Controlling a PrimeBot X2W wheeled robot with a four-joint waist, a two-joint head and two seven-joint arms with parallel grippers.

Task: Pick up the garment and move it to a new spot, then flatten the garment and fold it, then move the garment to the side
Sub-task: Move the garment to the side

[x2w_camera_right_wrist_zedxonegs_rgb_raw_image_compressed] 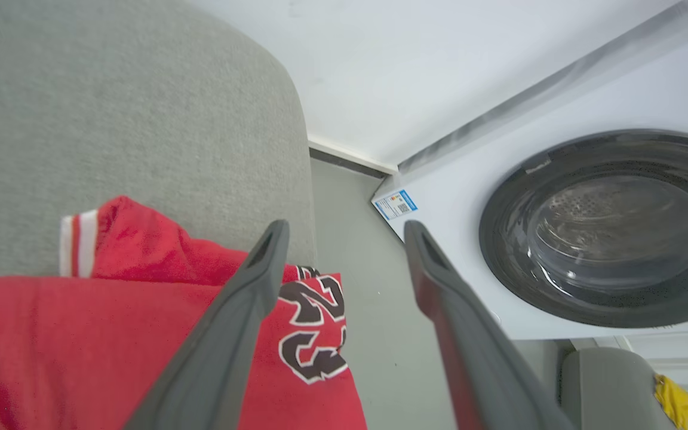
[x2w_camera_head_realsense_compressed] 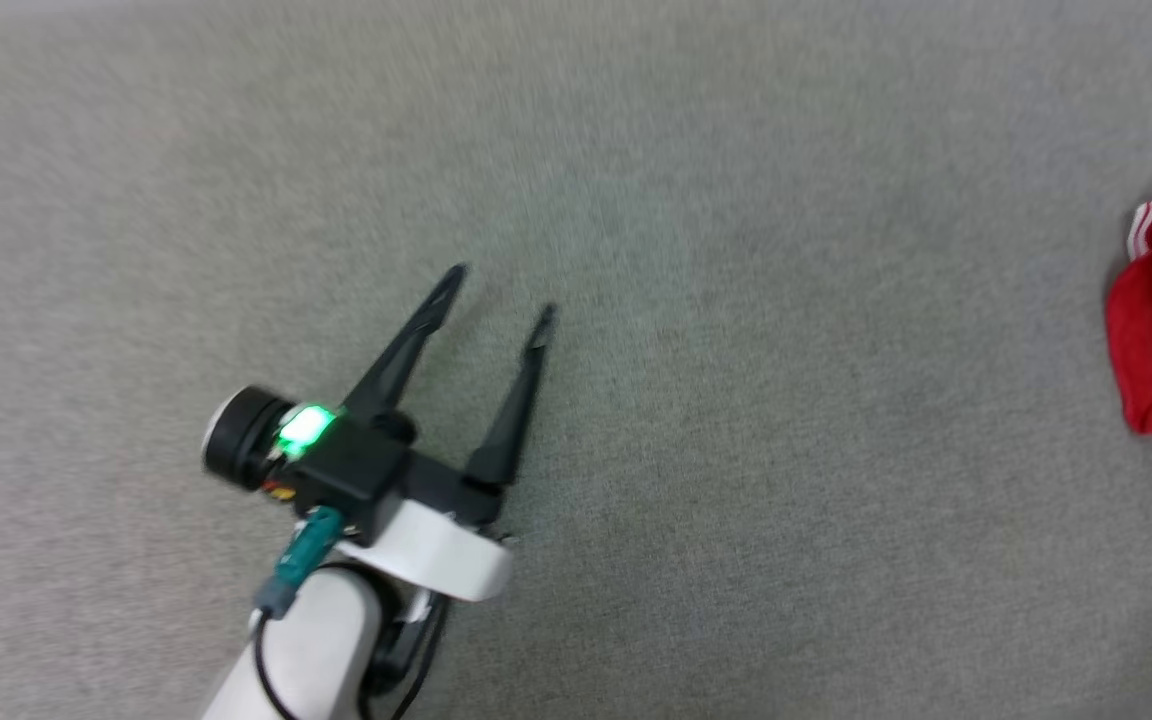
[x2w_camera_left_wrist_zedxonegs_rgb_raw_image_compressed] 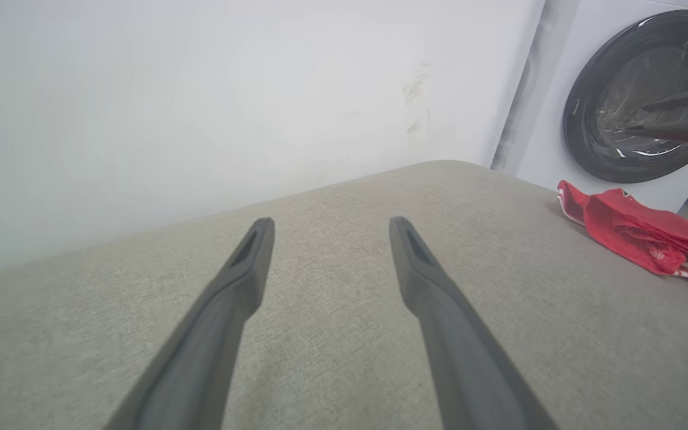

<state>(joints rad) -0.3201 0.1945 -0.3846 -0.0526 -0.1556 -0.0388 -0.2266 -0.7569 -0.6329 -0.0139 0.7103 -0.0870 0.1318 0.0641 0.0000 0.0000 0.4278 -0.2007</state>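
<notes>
The garment [x2w_camera_right_wrist_zedxonegs_rgb_raw_image_compressed: 81,340] lies crumpled on the grey cushion [x2w_camera_right_wrist_zedxonegs_rgb_raw_image_compressed: 111,107], at the edge nearest the washing machine [x2w_camera_right_wrist_zedxonegs_rgb_raw_image_compressed: 595,227], with one part reaching past that edge toward the machine. The right gripper [x2w_camera_right_wrist_zedxonegs_rgb_raw_image_compressed: 345,227] is over it, fingers spread wide and nothing between them. One finger crosses the cloth and the other sits beyond the cushion's edge, toward the machine's dark round door. The left gripper [x2w_camera_head_realsense_compressed: 501,292] is well apart from the garment, on the side away from the machine, its fingers equally wide and empty over bare cushion. The garment is a red jersey T-shirt, bunched in folds, with red-and-white striped trim and black, white-edged numerals on the part nearest the machine
</notes>
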